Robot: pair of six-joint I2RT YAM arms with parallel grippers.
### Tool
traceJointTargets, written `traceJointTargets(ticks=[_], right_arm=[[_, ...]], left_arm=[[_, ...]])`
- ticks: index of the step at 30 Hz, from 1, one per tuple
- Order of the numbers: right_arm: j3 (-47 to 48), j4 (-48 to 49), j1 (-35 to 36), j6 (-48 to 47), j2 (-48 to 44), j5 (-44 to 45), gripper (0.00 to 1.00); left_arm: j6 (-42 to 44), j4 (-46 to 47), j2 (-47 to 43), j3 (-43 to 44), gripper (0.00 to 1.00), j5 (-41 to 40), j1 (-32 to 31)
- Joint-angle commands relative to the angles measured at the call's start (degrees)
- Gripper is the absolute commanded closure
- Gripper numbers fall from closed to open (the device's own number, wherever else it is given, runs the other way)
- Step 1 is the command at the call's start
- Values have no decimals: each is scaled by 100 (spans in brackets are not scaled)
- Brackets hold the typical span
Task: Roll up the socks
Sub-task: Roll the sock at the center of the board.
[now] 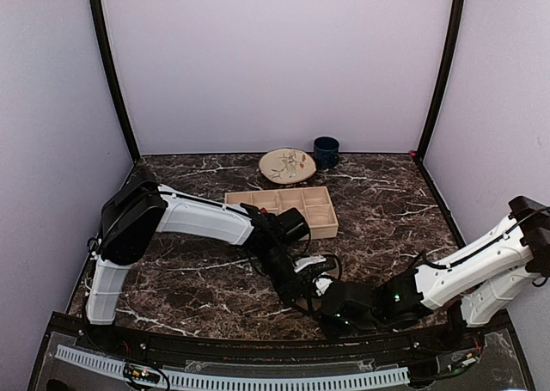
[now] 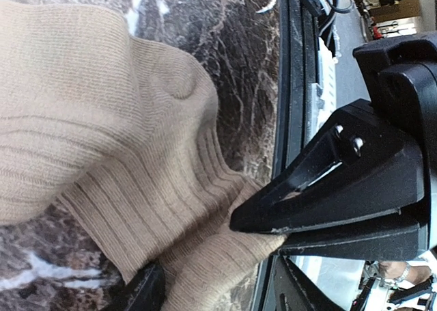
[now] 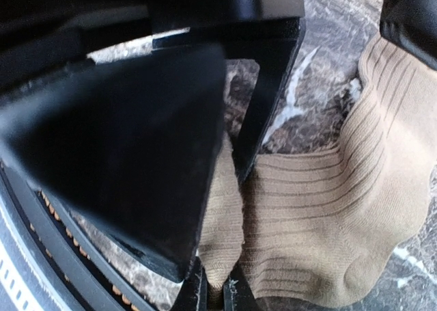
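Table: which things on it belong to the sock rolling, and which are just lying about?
In the job: plain tan ribbed sock; right gripper, pinching the sock's edge.
Lying about: wooden compartment tray; round patterned cream plate; dark blue mug.

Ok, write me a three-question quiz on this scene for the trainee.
1. True or false: the right pincer is shut on the tan ribbed sock.
2. What stands beside the patterned plate, on its right, at the back of the table? A) dark blue mug B) glass bottle C) metal bowl
3. Fill the gap: the sock lies on a dark ___-patterned tabletop.
Key: 1 true; 2 A; 3 marble.
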Motion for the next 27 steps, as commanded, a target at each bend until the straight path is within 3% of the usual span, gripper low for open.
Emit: traceJointTargets(ticks=[1,27], right_arm=[[-97,183,-7,125,144,139,96],[70,328,-270,300,224,655,96]], left_arm=[[37,-961,830,-310,41,-2368,146],[-45,-1444,1355,-302,38,-2834,75]])
